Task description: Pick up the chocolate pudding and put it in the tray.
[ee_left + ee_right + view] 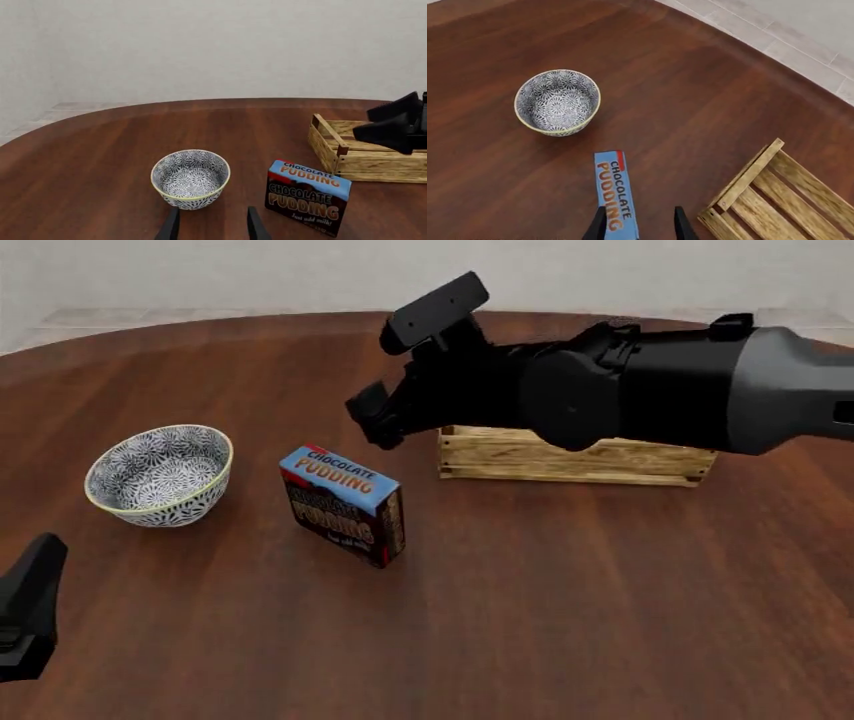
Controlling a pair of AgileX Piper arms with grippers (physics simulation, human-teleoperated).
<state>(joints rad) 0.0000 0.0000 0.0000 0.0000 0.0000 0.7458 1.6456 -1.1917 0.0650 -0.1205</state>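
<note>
The chocolate pudding (344, 505) stands upright on the wooden table, its blue top band showing in the right wrist view (616, 195) and its front in the left wrist view (307, 196). The tray (574, 458), a light wooden slatted crate, sits to its right, partly hidden by my right arm. My right gripper (374, 418) is open and hangs above the pudding and a little behind it; its fingers (599, 226) are not yet around the carton. My left gripper (34, 590) is open and empty, at the near left (212, 227).
A round blue-white patterned bowl (160, 475) stands left of the pudding, also in the left wrist view (190, 179) and the right wrist view (557, 102). My right arm spans over the tray (360, 155). The table's curved far edge meets a pale floor.
</note>
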